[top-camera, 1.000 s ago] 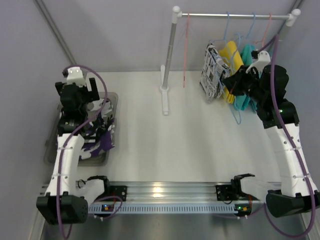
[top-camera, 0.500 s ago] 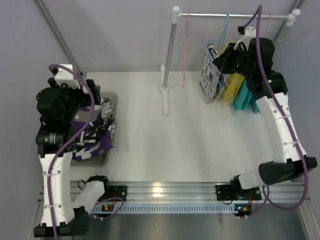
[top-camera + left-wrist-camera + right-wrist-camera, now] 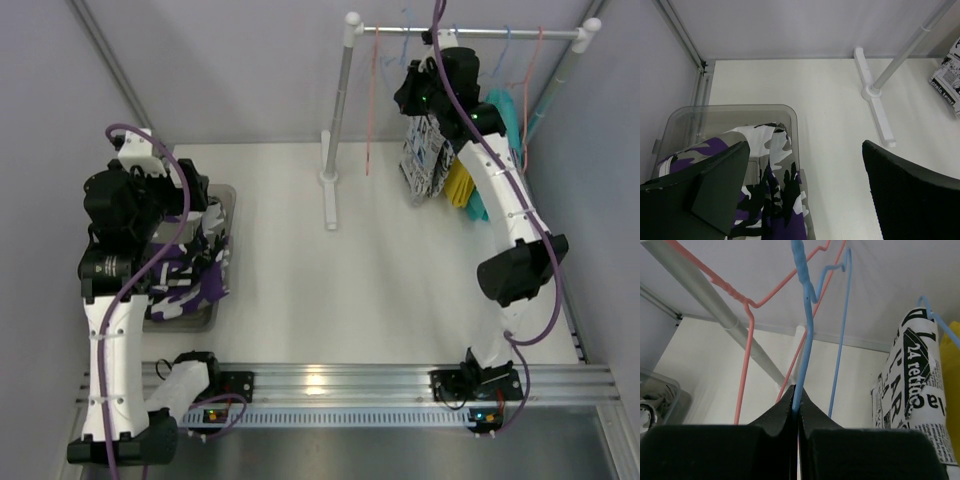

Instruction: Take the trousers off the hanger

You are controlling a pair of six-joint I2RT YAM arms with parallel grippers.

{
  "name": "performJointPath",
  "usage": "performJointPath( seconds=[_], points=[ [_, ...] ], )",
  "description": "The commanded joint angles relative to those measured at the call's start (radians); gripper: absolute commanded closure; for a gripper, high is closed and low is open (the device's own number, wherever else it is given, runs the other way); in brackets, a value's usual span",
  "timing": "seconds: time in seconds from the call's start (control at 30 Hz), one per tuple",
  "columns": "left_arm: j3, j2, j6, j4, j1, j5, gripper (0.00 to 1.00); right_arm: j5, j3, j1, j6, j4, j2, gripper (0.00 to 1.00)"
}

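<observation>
Against the grey back wall, the right gripper was pinched tight on the upright wire of a blue hanger, newsprint trousers dangling vertically just at its 3 o'clock, far from the left arm.

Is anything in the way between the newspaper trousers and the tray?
Yes: the rack's post stands on the table between the newspaper trousers and the tray, so they would probably have to go around it.

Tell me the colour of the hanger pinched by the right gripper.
Blue: the hanger in the right gripper shows clearest in the right wrist view.
</observation>
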Motion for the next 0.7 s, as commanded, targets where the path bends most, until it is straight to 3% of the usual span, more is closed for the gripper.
performJointPath(
  seconds=[0.0, 0.27, 0.33, 0.37, 0.47, 0.57, 0.67],
  points=[
    [-0.030, -0.018, -0.009, 0.013, 0.002, -0.028, 0.01, 0.000, 0.053, 0.026, -0.035, 0.134, 0.015, 1.00],
    [-0.038, -0.022, -0.008, -0.015, 0.002, -0.030, 0.01, 0.002, 0.012, 0.040, -0.013, 0.134, 0.035, 0.99],
    [-0.023, -0.012, -0.006, -0.029, 0.002, -0.015, 0.01, 0.000, -0.005, 0.040, -0.003, 0.129, 0.032, 0.91],
    [-0.014, 0.010, -0.006, -0.056, 0.002, -0.012, 0.01, -0.004, -0.020, 0.041, -0.001, 0.128, 0.026, 0.80],
    [0.032, 0.065, 0.001, -0.099, 0.004, -0.004, 0.01, -0.009, -0.056, 0.040, 0.004, 0.123, -0.005, 0.64],
    [0.074, 0.125, 0.029, -0.138, 0.002, 0.045, 0.01, -0.003, -0.114, 0.038, 0.004, 0.118, -0.063, 0.64],
    [0.156, 0.209, 0.041, -0.182, 0.000, 0.114, 0.01, 0.003, -0.213, 0.032, -0.001, 0.132, -0.159, 0.55]
  ],
)
